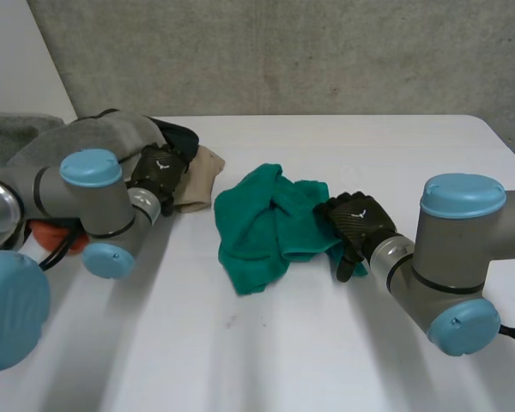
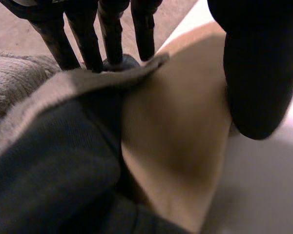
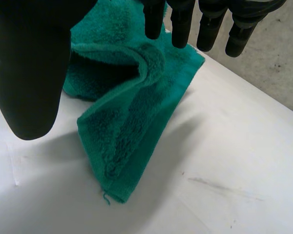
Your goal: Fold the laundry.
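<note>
A crumpled green towel [image 1: 270, 225] lies in the middle of the white table [image 1: 326, 343]. My right hand [image 1: 356, 219] rests at the towel's right edge. In the right wrist view its fingers [image 3: 180, 24] are straight above the towel [image 3: 132, 112] and the thumb stands apart, holding nothing. My left hand [image 1: 159, 172] is on a laundry pile at the left, made of grey cloth [image 1: 103, 137], dark cloth [image 1: 176, 133] and tan cloth [image 1: 202, 172]. In the left wrist view its straight fingers [image 2: 110, 34] reach the grey cloth's edge [image 2: 88, 80], with the thumb above the tan cloth [image 2: 180, 136].
An orange item [image 1: 47, 232] lies under my left arm. More grey fabric [image 1: 9, 129] sits at the far left. A concrete wall [image 1: 326, 51] runs behind the table's far edge. Bare table surface [image 3: 234, 161] lies beside the towel.
</note>
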`<move>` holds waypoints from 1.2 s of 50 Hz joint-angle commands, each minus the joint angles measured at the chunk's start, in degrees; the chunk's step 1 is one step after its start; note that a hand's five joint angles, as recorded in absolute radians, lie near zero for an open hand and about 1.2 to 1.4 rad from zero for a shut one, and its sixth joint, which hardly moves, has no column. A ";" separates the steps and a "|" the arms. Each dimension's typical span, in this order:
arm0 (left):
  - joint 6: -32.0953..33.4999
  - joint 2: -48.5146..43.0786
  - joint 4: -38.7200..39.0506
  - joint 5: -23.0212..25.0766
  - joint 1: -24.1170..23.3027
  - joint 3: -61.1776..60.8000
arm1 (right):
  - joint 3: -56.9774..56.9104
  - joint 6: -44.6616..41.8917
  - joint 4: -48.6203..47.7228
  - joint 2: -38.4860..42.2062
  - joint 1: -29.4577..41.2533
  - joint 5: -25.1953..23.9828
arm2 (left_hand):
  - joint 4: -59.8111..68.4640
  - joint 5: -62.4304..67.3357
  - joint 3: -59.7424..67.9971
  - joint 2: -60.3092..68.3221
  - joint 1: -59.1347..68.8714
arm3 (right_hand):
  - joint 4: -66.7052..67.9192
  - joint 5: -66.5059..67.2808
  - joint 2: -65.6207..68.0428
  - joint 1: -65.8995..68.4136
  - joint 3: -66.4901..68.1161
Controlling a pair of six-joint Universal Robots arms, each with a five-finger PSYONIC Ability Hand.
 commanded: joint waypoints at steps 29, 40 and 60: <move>11.86 0.63 8.67 -8.86 8.96 0.43 | -1.51 0.35 0.26 -0.60 -0.71 0.64 | 28.36 28.43 28.48 27.87 27.23 | 1.68 0.63 1.47 1.19 1.66; 6.14 19.35 6.31 -8.86 3.43 -16.36 | -1.16 0.35 2.01 -3.50 -0.80 0.55 | 4.78 4.85 4.90 4.29 3.65 | 2.34 1.30 2.14 1.86 2.33; -20.67 13.32 -1.44 -8.16 -18.29 -19.56 | -1.87 -1.76 2.19 -1.49 -0.01 -0.24 | -6.16 -6.09 -6.04 -6.65 -7.29 | 11.43 10.39 11.23 10.94 11.42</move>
